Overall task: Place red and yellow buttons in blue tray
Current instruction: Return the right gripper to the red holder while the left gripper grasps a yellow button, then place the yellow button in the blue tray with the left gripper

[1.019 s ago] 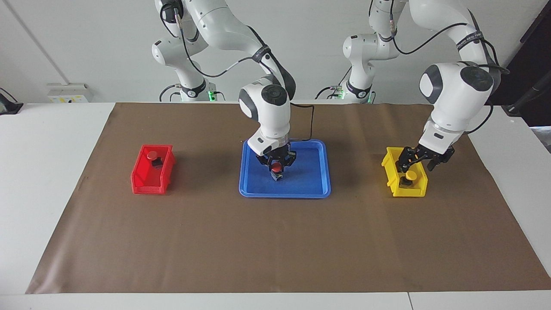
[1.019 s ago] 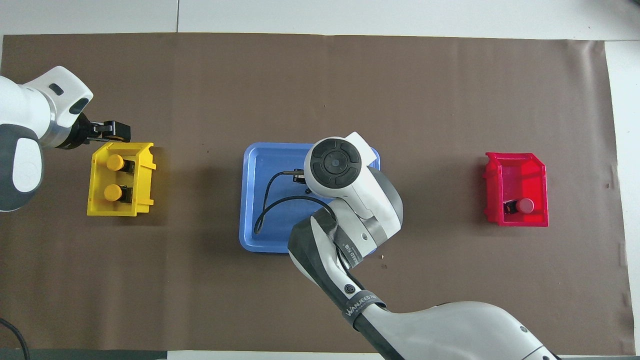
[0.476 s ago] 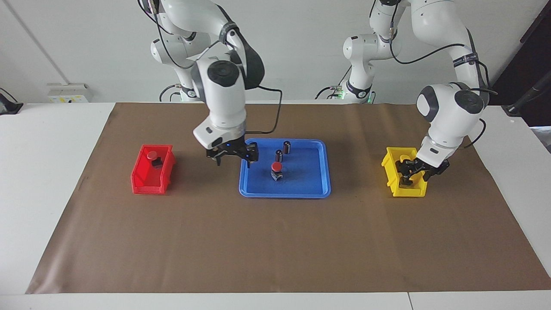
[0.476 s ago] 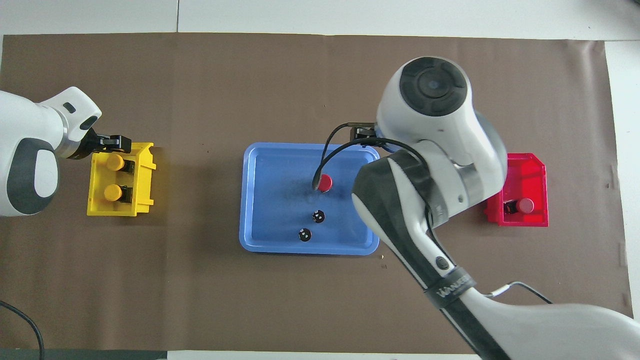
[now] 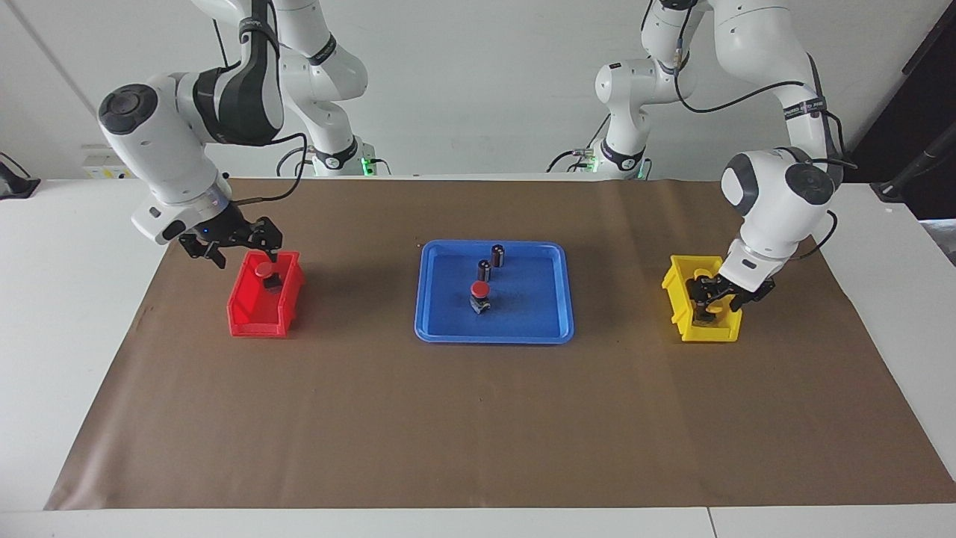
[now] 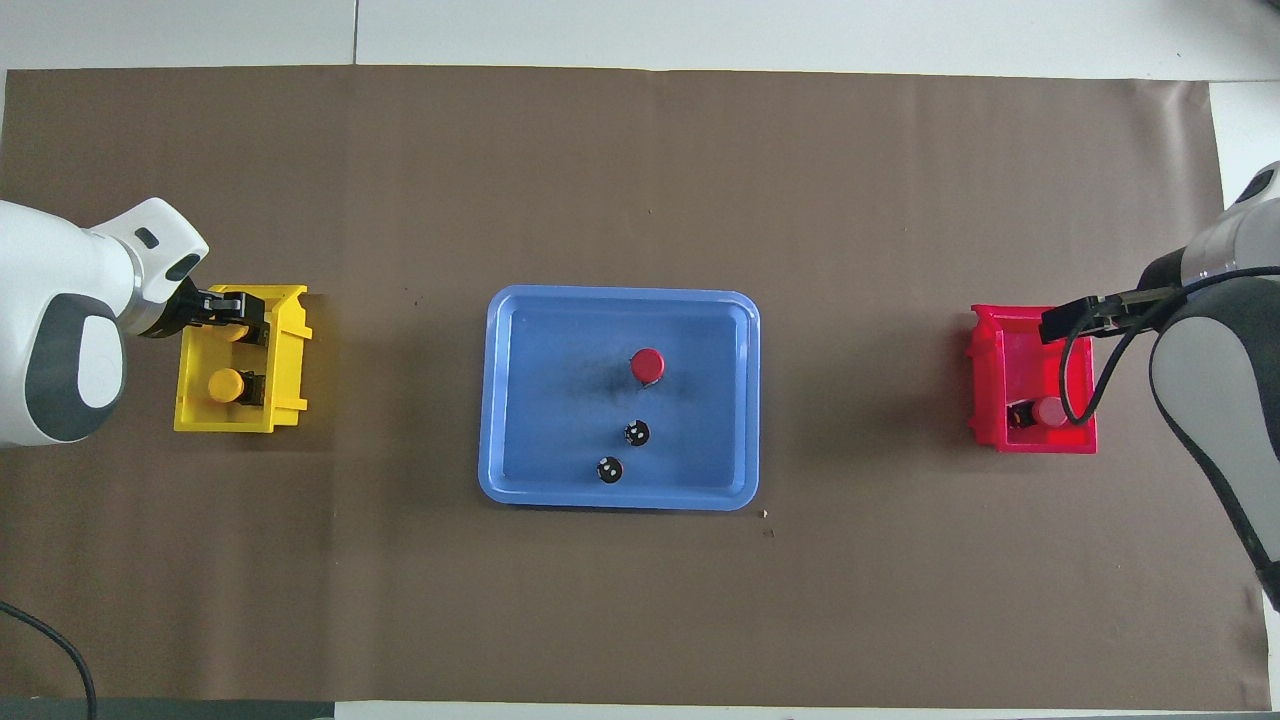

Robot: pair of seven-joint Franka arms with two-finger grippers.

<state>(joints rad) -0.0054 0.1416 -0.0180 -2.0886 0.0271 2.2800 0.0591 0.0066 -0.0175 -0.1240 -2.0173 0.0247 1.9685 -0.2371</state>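
Brown mat (image 5: 478, 418) over a white table (image 5: 75, 299), plain wall at the robots' end. Blue tray (image 5: 494, 338) mid-mat, holding one red button (image 5: 479, 290) upright, with two dark cylinders (image 5: 497, 254) just beside it, nearer the robots. Second red button (image 5: 263, 270) in the red bin (image 5: 258, 317) toward the right arm's end. Two yellow buttons in the yellow bin (image 5: 702, 332) toward the left arm's end: near yellow button (image 6: 226, 383) in plain sight, far yellow button (image 6: 236, 331) mostly covered by the left gripper (image 5: 715, 297).

Right gripper (image 5: 237, 245) spread wide, holding nothing, poised over the red bin's rim, off-centre from the cap below. Left gripper at the yellow bin's rim above the far yellow button; part open.

Likely trouble: clipping the red bin's wall on the way down and shoving the light bin along the mat; pinching only the round cap and letting the body swing or drop; dragging the yellow bin up if wedged against its wall; toppling the cylinders or the placed button when setting down.

Tight quarters inside both bins. Plenty of bare tray floor on the half farther from the robots, and wide open mat between bins and tray for carrying.
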